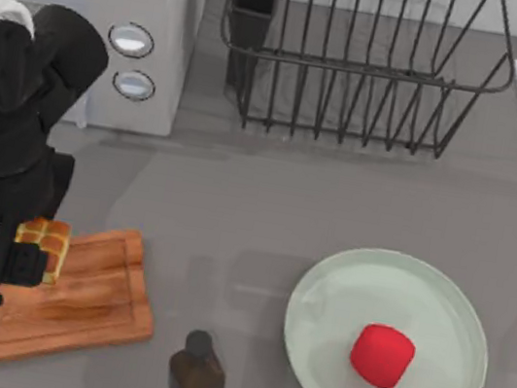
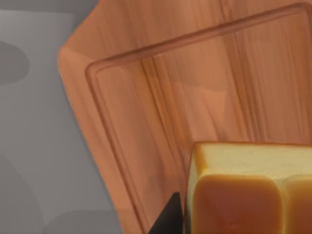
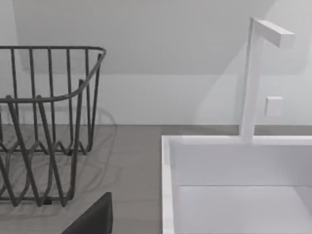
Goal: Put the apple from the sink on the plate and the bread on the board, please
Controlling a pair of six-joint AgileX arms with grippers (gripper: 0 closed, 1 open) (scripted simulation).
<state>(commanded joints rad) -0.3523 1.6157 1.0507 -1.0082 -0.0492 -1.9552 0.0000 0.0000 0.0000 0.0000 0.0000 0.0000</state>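
Bread (image 1: 44,244) is held above the board (image 1: 83,309), half hidden by the left claw (image 1: 13,265) clenched round it; bottle (image 1: 196,381) label unreadable.

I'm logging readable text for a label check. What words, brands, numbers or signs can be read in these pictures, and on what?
Bottle label: pale print, too small and blurred to read.
Microwave with two round dials: no marks readable.
Board, bread, plate, apple, rack, sink, tap: no text.
So nothing can be quoted.
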